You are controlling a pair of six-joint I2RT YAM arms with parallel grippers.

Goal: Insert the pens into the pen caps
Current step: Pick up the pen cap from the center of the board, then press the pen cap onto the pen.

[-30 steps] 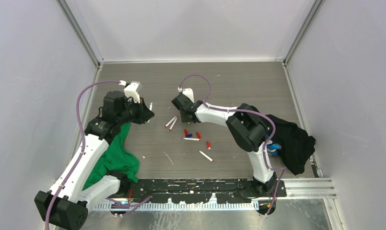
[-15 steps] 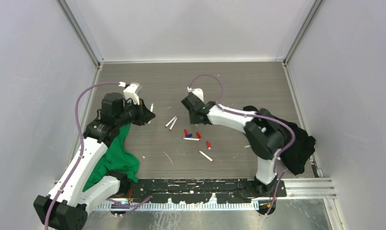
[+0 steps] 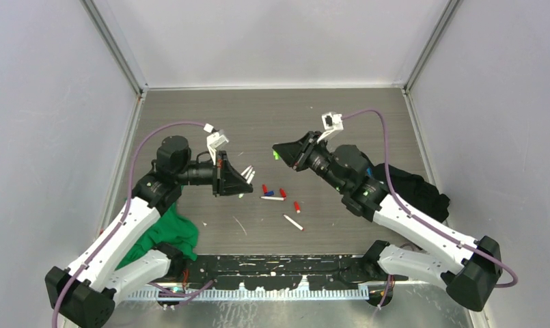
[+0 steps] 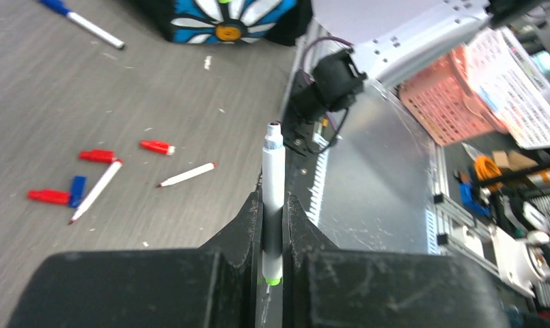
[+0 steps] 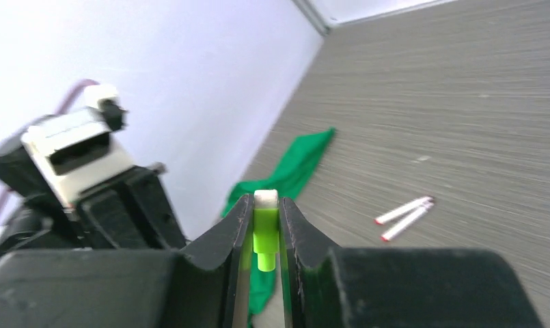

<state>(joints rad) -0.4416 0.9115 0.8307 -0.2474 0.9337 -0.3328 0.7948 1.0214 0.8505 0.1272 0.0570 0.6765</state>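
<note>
My left gripper (image 4: 272, 208) is shut on a white pen (image 4: 272, 171) with a lime end, whose tip sticks out past the fingertips. It hangs over the table left of centre (image 3: 239, 183). My right gripper (image 5: 265, 208) is shut on a lime green pen cap (image 5: 264, 232) and faces the left gripper (image 3: 280, 153) across a small gap. Loose on the table lie a pair of pens (image 3: 246, 173), two single pens (image 3: 272, 198) (image 3: 293, 222), red caps (image 3: 264, 187) (image 3: 297, 206) and a blue cap (image 3: 269, 193).
A green cloth (image 3: 159, 232) lies under the left arm at the table's left side. A black cloth (image 3: 419, 198) sits at the right edge. Grey walls enclose the table on three sides. A blue-capped pen (image 4: 80, 20) lies near the black cloth.
The right gripper rose off the table with the lime cap and moved toward the back wall, turning to face left. The left gripper swung right and slightly up, its pen now pointing at the right gripper.
</note>
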